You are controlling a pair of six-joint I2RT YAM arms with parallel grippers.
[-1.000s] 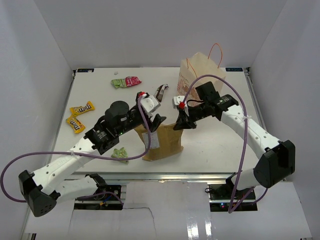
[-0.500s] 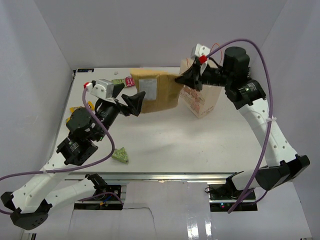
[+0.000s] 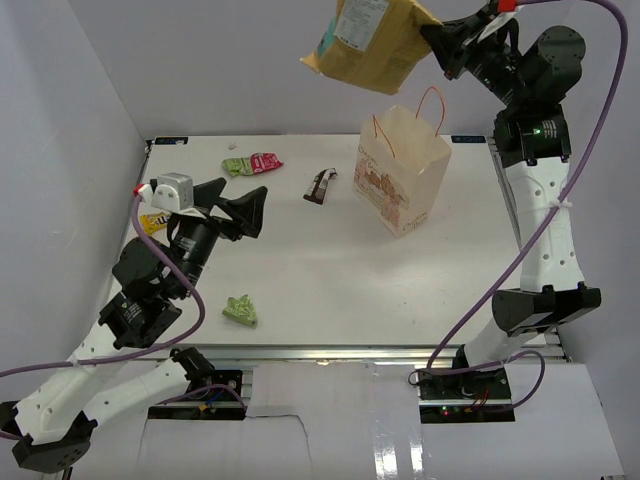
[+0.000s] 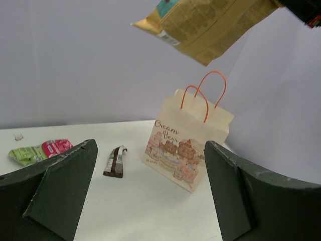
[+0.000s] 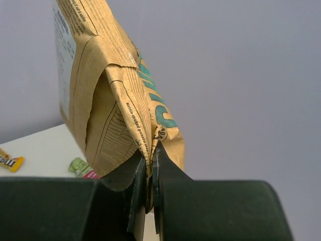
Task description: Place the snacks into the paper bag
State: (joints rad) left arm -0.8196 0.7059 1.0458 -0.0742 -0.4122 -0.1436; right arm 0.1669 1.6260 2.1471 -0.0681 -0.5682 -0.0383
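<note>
Chip bag (image 3: 372, 42) is being held high, toward 11 o'clock of the paper bag (image 3: 402, 185) in the top view, by the right gripper (image 3: 440, 45) alone, jaws clamped on 1 edge. Left gripper (image 3: 238, 205) is being kept at 9 o'clock, spread wide, holding nothing. 1 s ago, both grippers were at the chip bag, lower, beside the paper bag. Insertion from above is judged next. Small packets (image 3: 252, 163) are lying on the table (image 3: 320, 280).

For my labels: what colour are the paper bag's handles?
Orange-red handles; clearest in left wrist view.
</note>
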